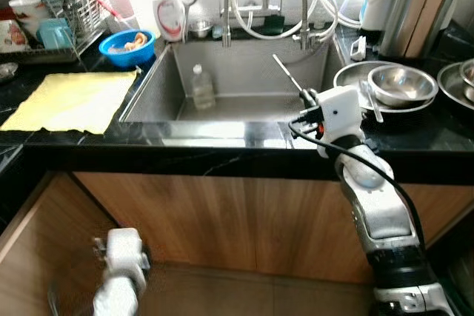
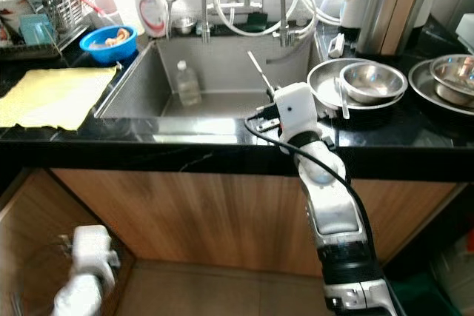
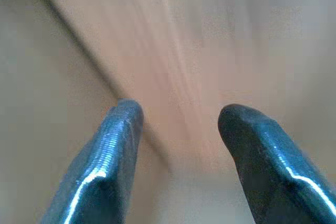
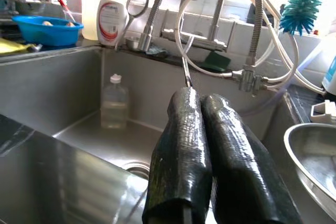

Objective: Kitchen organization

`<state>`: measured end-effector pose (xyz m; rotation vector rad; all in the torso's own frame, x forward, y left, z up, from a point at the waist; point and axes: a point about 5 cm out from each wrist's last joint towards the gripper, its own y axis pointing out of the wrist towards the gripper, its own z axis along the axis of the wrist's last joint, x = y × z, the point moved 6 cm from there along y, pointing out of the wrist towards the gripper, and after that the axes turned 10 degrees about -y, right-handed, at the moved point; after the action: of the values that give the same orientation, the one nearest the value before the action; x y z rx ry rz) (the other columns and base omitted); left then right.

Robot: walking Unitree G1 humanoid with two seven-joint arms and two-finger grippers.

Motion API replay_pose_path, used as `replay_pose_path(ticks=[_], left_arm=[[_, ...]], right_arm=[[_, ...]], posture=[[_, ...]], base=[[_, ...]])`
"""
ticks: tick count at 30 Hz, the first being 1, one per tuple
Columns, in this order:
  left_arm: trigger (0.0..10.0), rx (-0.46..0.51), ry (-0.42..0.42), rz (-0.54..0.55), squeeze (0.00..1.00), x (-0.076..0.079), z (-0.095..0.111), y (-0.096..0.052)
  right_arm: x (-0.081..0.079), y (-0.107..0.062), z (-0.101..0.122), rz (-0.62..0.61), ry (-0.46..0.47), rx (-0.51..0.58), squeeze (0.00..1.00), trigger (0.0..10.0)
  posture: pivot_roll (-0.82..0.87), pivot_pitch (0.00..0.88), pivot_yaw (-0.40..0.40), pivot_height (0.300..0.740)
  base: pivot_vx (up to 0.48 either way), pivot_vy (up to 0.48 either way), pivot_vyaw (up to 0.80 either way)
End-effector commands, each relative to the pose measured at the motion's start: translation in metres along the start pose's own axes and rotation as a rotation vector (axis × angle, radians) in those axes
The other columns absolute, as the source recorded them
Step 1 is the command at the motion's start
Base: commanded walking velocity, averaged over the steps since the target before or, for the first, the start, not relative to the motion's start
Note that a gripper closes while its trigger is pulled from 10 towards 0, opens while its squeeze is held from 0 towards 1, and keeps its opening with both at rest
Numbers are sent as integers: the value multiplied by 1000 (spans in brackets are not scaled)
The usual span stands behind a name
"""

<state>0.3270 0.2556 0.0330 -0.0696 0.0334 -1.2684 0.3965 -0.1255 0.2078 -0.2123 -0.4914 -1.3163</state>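
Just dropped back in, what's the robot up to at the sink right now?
The right pincer is shut on a thin metal utensil and holds it over the steel sink; which utensil it is can't be told. A clear plastic bottle stands in the basin. Steel bowls sit on the counter to the robot's right, a yellow cloth to its left. The left pincer hangs open low by the wooden cabinet front.

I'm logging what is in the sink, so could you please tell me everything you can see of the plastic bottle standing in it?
The plastic bottle is small, clear and squarish, with a white cap, and looks partly filled with a pale liquid. It stands upright on the steel floor of the sink, towards the back left corner and near the rear wall, though contact with the wall cannot be judged. Nothing else touches it. The right gripper, fingers shut on a thin metal utensil, is over the sink's right side, apart from the bottle.
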Motion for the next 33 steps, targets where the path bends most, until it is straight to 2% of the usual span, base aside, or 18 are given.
replay_pose_path(ticks=[1, 4, 6, 7, 8, 9, 11, 12, 15, 16, 17, 19, 20, 26, 33], left_arm=[[10000, 41, -31, 45, 0, -3, 9, -2], [10000, 171, -53, 41, 0, 6, 44, 4], [10000, 301, -39, -22, 0, 26, 82, 1], [10000, 301, -39, -22, 0, 26, 82, 1], [10000, 325, -42, -35, 0, 30, 91, -2], [10000, 375, -54, -66, 0, 41, 111, -6], [10000, 416, -61, -98, 0, 52, 127, -7], [10000, 488, -40, -161, 0, 71, 150, -9], [10000, 555, -41, -287, 0, 105, 173, -14], [10000, 545, -69, -364, 0, 126, 177, -14], [10000, 533, -81, -382, 0, 131, 177, -14], [10000, 462, -168, -444, 0, 150, 173, -13], [10000, 457, -171, -458, 0, 154, 172, -14], [10000, 432, -173, -497, 0, 166, 169, -15], [10000, 405, -202, -488, 0, 163, 167, -8]], right_arm=[[-2, 3, 12, 7, 9, 32, 0, 10000], [-5, 5, 14, 18, 15, 38, 0, 10000], [-6, 5, 16, 24, 10, 42, 0, 10000], [-6, 5, 16, 24, 10, 42, 0, 10000], [-5, 5, 17, 22, 10, 43, 0, 10000], [-3, 4, 18, 14, 13, 47, 0, 10000], [-1, 3, 18, 8, 15, 51, 0, 10000], [1, 2, 18, -3, 20, 51, 0, 10000], [4, 1, 19, -36, 25, 60, 0, 10000], [5, -1, 20, -54, 32, 69, 0, 10000], [5, -2, 20, -59, 36, 72, 0, 10000], [5, -5, 25, -79, 66, 96, 0, 10000], [5, -6, 25, -84, 70, 100, 0, 10000], [4, -11, 31, -104, 71, 130, 0, 10000], [8, -14, 25, -150, 78, 109, 0, 10000]], posture=[[-157, 0, 101, 740], [-152, 0, 98, 740], [-153, 0, 99, 740], [-153, 0, 99, 740], [-153, 0, 99, 740], [-154, 0, 99, 740], [-152, 0, 95, 740], [-154, 0, 93, 740], [-158, 0, 89, 740], [-160, 0, 89, 740], [-160, 0, 89, 740], [-171, 0, 92, 740], [-171, 0, 92, 740], [-190, 0, 99, 740], [-197, 0, 100, 740]], base=[[0, 0, 0], [0, 0, 0], [0, 0, 0], [0, 0, 0], [0, 0, 0], [0, 0, 0], [0, 0, 0], [0, 0, 0], [0, 0, 0], [0, 0, 0], [0, 0, 0], [0, 0, 0], [0, 0, 0], [49, 0, 0], [324, 0, 0]])
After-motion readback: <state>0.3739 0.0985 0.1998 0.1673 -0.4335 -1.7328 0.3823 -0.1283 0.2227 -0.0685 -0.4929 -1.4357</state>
